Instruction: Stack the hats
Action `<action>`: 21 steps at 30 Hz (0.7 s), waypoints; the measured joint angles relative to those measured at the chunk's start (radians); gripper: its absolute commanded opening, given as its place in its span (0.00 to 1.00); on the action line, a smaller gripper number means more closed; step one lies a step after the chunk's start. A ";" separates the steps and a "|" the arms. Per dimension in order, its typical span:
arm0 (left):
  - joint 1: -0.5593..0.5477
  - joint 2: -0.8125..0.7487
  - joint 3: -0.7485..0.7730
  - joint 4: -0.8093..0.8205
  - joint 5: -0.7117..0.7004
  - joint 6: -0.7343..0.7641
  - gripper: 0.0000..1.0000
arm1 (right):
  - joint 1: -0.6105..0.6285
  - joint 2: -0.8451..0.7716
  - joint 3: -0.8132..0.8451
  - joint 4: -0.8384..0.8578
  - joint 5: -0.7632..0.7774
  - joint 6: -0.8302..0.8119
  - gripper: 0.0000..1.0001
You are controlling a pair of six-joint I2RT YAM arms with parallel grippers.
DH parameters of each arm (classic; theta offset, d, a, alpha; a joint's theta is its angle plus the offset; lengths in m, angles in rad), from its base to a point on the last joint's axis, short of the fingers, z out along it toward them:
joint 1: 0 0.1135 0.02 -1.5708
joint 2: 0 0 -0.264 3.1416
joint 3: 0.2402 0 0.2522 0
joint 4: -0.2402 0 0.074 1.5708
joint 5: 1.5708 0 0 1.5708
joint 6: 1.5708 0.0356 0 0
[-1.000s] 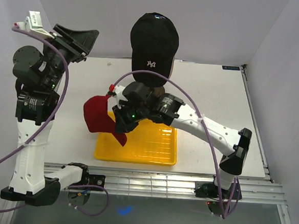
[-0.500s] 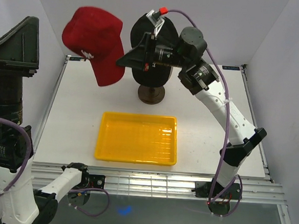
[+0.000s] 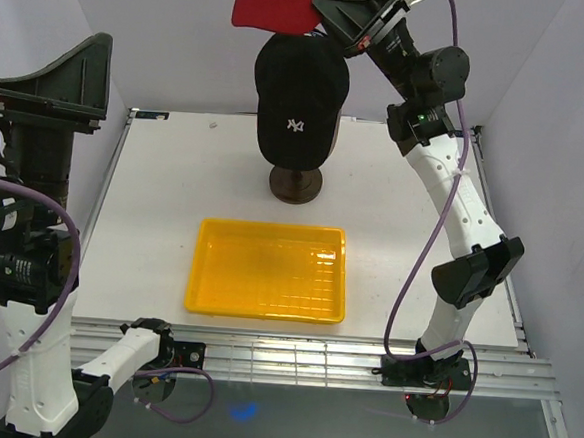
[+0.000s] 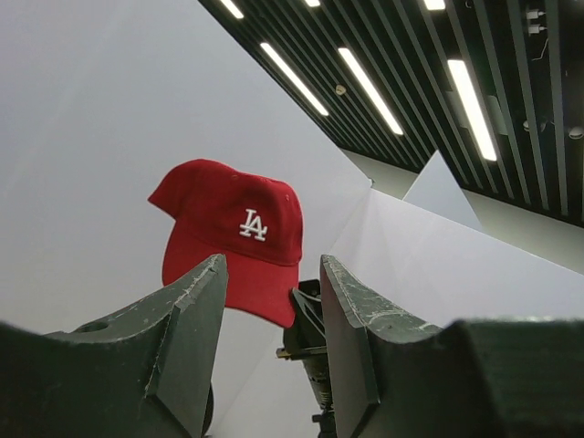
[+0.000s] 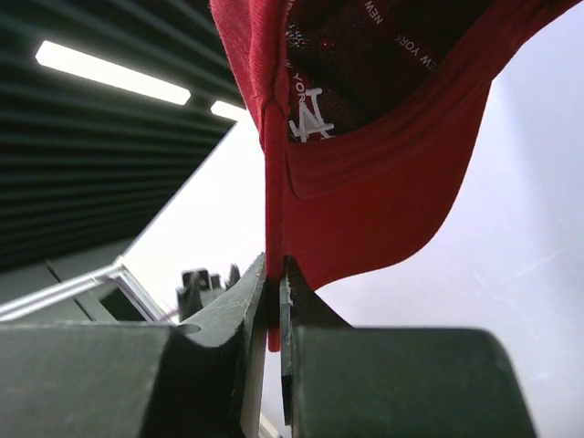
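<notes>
My right gripper (image 3: 322,9) is shut on the red hat (image 3: 277,3) and holds it high, just above the black hat (image 3: 298,99), which sits on a round stand at the table's back. In the right wrist view the jaws pinch the red hat's (image 5: 365,146) edge between the fingertips (image 5: 274,301). In the left wrist view the red hat (image 4: 233,237) with its white "LA" logo shows beyond my open, empty left gripper (image 4: 272,301). My left gripper (image 3: 51,87) is raised high at the left. The tan and lavender hats are not visible.
A yellow plastic tray (image 3: 267,270) lies on the white table in front of the stand's dark base (image 3: 294,186). White walls enclose the table at the back and both sides.
My right gripper has lifted the red hat from the tray's left edge, up and to the right, to above the black hat. My left arm has risen higher.
</notes>
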 measured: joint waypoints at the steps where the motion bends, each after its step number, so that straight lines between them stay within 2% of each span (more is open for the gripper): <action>1: 0.000 0.000 0.000 -0.002 0.001 0.000 0.55 | -0.006 0.000 -0.008 0.014 0.019 0.030 0.08; 11: 0.000 0.000 -0.007 -0.002 0.012 -0.001 0.55 | -0.042 -0.006 -0.240 0.162 0.105 0.309 0.08; 21: 0.000 0.001 -0.032 -0.003 0.020 -0.016 0.55 | -0.100 -0.061 -0.473 0.297 0.111 0.455 0.08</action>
